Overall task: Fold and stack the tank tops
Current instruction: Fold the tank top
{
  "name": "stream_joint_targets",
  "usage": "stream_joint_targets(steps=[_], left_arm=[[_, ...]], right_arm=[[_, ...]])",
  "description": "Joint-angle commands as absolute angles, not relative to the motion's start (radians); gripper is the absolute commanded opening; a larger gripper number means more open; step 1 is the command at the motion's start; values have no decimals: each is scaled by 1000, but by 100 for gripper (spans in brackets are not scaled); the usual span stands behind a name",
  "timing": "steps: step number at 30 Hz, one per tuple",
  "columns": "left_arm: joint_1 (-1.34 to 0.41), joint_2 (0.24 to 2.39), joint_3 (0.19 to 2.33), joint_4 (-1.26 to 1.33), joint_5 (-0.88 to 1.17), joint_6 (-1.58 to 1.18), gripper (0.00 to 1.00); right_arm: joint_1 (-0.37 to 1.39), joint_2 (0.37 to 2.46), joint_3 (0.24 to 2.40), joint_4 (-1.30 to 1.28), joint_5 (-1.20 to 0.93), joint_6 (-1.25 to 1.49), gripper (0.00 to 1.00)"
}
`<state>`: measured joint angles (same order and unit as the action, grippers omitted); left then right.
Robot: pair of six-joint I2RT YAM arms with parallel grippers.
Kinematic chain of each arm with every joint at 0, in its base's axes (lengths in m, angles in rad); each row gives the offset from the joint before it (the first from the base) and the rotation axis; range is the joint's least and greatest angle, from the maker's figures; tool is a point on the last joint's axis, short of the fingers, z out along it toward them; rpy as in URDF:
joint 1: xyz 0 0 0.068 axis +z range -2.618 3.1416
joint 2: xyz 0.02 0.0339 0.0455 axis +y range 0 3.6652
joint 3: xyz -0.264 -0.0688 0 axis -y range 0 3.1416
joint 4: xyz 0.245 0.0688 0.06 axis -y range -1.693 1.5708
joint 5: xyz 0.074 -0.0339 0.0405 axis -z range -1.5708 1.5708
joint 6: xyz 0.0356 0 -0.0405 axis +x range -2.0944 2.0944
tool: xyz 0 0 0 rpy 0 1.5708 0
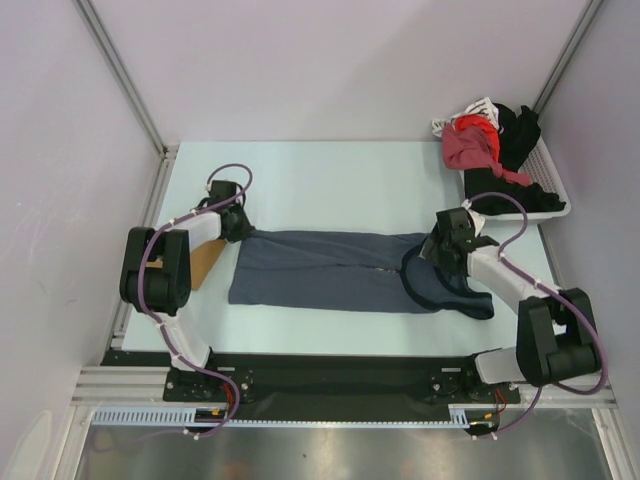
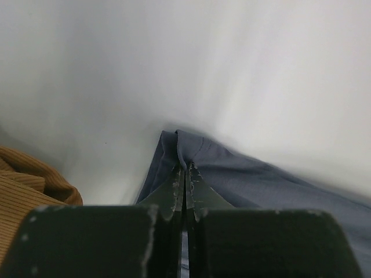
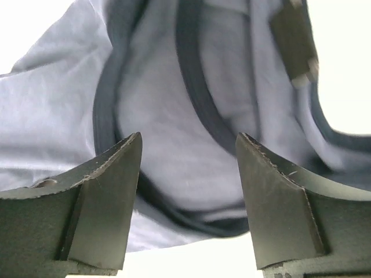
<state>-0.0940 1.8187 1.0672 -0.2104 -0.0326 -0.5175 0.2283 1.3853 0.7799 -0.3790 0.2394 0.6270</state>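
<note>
The slate-blue tank top [image 1: 330,270] lies spread lengthwise across the middle of the table, its dark-trimmed neck end at the right. My left gripper [image 1: 238,228] sits at the top's far left corner. The left wrist view shows that gripper [image 2: 185,169] shut on a pinched fold of the blue cloth [image 2: 261,179]. My right gripper [image 1: 436,246] hovers over the neck end. Seen from the right wrist, it [image 3: 188,145] is open with the blue top [image 3: 162,116] and its dark trim [image 3: 197,92] below, nothing between the fingers. The tan-brown tank top [image 1: 206,262] lies folded at the left, partly under my left arm, and the tan cloth [image 2: 29,185] also shows in the left wrist view.
A white basket [image 1: 560,205] stands at the back right corner holding a red garment [image 1: 470,145] and a black one [image 1: 515,135]. Pale walls and a metal frame close in the table on three sides.
</note>
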Motion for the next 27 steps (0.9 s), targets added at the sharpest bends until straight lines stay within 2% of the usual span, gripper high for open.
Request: stream_joint_targets(steps=[1, 5, 7, 9, 14, 18, 23, 27], left_arm=[[-74, 1789, 1055, -195, -58, -514, 0], [-74, 1786, 1052, -195, -67, -512, 0], [-74, 1784, 1048, -196, -69, -514, 0], [-74, 1779, 1046, -199, -78, -518, 0], [-63, 1752, 1026, -210, -100, -532, 1], [-26, 1729, 1003, -207, -87, -540, 0], [-12, 1701, 982, -201, -75, -540, 0], [-12, 1678, 957, -198, -71, -549, 0]], right_arm=[[226, 1270, 764, -511, 261, 707, 71], [232, 1160, 726, -635, 268, 802, 68], [239, 1108, 701, -698, 241, 830, 64], [262, 1072, 687, -774, 236, 856, 55], [325, 954, 617, -864, 226, 952, 52], [334, 953, 585, -917, 204, 999, 45], [327, 965, 528, -841, 236, 1009, 44], [301, 1084, 540, -723, 259, 991, 43]])
